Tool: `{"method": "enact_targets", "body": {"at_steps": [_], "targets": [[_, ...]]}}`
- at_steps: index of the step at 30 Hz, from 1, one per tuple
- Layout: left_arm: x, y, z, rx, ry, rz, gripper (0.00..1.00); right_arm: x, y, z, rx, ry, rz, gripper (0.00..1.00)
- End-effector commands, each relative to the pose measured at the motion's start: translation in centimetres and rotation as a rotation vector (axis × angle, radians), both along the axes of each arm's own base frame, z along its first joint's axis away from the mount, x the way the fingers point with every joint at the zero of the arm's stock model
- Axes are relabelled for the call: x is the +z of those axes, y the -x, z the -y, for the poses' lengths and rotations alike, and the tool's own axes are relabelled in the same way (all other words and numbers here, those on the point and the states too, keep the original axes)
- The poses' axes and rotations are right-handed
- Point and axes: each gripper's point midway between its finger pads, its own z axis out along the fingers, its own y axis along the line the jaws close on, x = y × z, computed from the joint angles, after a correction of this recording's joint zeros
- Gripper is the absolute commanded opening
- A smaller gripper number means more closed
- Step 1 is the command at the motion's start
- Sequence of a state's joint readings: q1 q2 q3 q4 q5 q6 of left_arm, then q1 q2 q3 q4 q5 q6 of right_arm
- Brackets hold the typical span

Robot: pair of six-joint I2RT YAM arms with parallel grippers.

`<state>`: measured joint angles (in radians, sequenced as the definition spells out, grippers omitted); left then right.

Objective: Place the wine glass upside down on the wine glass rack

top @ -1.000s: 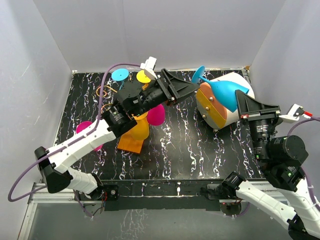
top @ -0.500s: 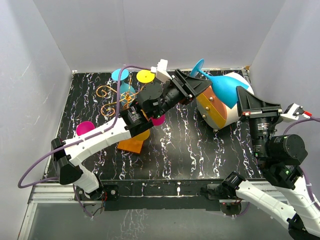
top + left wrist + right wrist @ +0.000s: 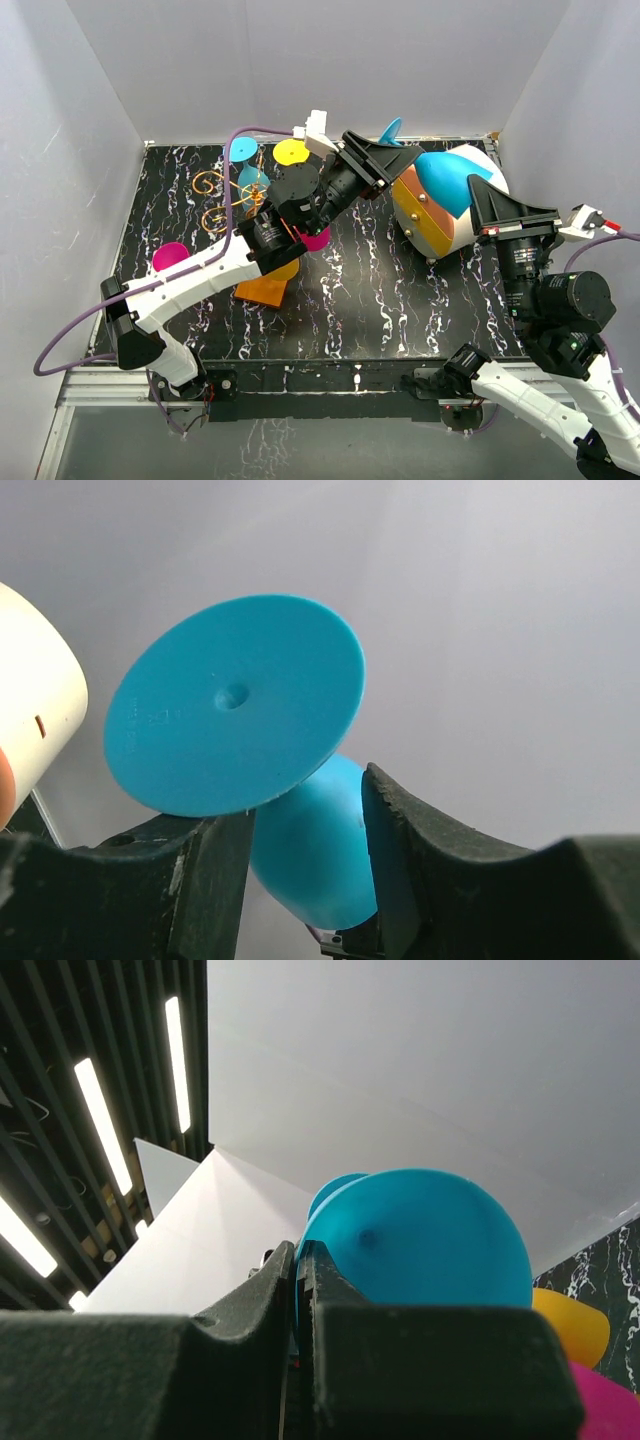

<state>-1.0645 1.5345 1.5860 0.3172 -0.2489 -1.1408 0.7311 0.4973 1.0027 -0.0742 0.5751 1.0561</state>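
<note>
My R gripper is pinched shut on the wine glass rim. Glass sits over the drum, well apart from rack. L gripper jaws apart astride stem. If I clamp off-centre, glass cd twist free & drop.
</note>
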Motion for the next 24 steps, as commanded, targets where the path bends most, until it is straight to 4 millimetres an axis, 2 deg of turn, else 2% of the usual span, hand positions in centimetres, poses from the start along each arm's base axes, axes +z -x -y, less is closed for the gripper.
{"method": "enact_targets", "body": {"at_steps": [1,6,7,11,19,21,24], "targets": [[3.7,0.0,-1.4,0.05,0.09,0.067,0.41,1.3,1.4,-1.4,0.101,0.003,0.075,0.0],[4.4,-0.1,-1.7,0.069,0.113,0.103,0.34,1.1,2.0,-2.9,0.168,0.061,0.112,0.0],[4.5,0.0,-1.7,0.066,0.121,0.109,0.29,1.0,2.1,-3.2,0.176,0.077,0.117,0.0],[4.9,0.3,-1.9,0.057,0.153,0.142,0.01,0.3,2.2,-3.6,0.191,0.113,0.126,0.0],[5.6,0.8,-2.1,0.061,0.143,0.207,0.0,-0.7,2.4,-3.1,0.164,0.192,0.1,0.01],[5.7,0.8,-2.3,0.068,0.136,0.225,0.0,-0.7,2.5,-2.6,0.142,0.206,0.096,0.16],[5.9,0.9,-2.5,0.085,0.097,0.277,0.0,-1.0,2.7,-1.7,0.113,0.231,0.074,0.48]]}}
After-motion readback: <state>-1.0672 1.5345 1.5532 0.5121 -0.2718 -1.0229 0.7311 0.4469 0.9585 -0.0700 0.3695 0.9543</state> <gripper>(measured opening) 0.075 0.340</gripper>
